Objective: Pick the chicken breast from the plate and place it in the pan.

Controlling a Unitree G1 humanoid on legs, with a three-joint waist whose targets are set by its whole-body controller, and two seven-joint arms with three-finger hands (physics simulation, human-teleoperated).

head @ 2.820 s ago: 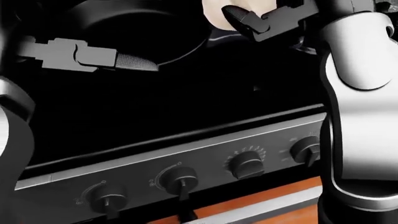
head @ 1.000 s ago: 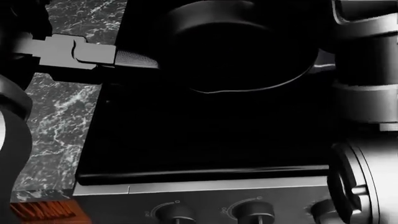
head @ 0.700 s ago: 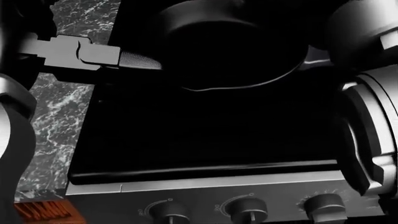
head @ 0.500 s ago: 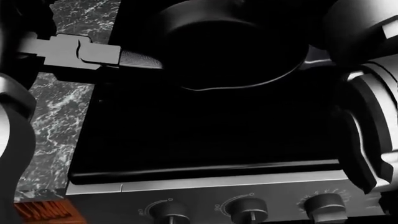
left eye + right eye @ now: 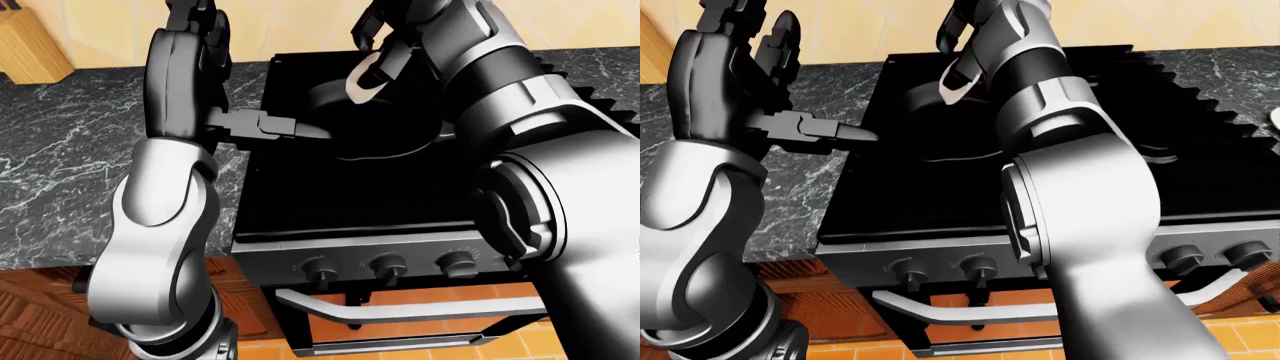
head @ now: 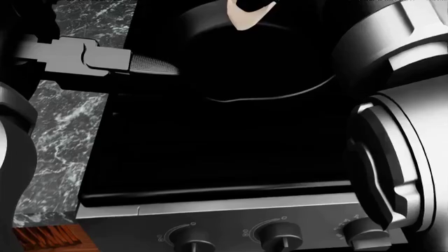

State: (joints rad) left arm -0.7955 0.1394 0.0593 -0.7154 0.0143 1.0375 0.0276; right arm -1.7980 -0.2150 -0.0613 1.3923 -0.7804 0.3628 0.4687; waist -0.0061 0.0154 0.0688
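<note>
Right hand [image 5: 385, 45] is over the black pan [image 5: 330, 101] on the stove [image 5: 340, 195], fingers clenched round the pale chicken breast [image 5: 360, 86], which hangs just above the pan's inside near its top edge in the left-eye view. Head view shows the meat as a pale patch at the top. Left hand [image 5: 265, 126] is held beside the pan's left rim over the stove edge, one finger pointing right; grip state can't tell. Marble counter [image 5: 60, 150] at left, knobs [image 5: 385, 266] below.
</note>
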